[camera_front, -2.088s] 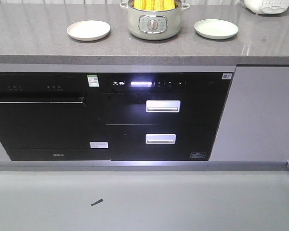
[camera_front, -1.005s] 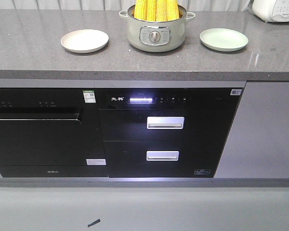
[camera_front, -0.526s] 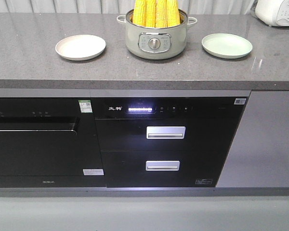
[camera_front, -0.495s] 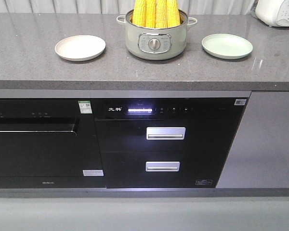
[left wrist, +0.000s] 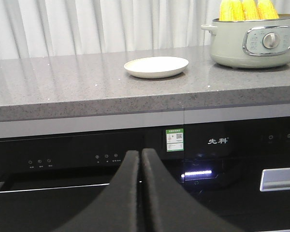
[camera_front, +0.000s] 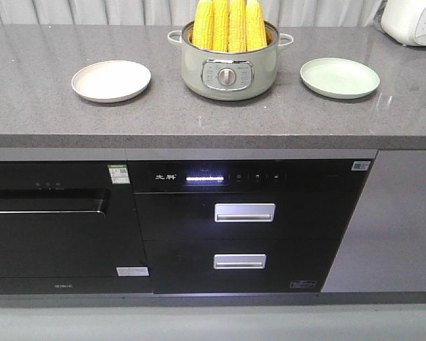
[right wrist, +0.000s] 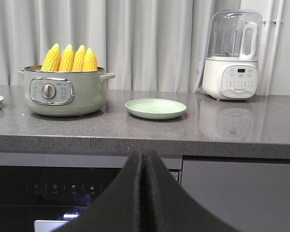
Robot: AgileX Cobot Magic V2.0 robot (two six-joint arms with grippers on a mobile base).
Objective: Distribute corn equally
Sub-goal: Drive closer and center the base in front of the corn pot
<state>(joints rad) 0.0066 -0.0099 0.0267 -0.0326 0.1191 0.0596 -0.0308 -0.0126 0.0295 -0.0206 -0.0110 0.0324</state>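
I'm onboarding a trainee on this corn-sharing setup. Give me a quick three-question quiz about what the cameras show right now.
1. How many corn cobs stand in the pot?
2. In the front view, the green plate lies: A) left of the pot, B) right of the pot, C) under the pot.
3. True or false: the cream plate already holds a cob.

Key:
1. Four, upright with tips above the rim.
2. B.
3. False. The cream plate and the green plate are both bare, and all the corn is in the pot.
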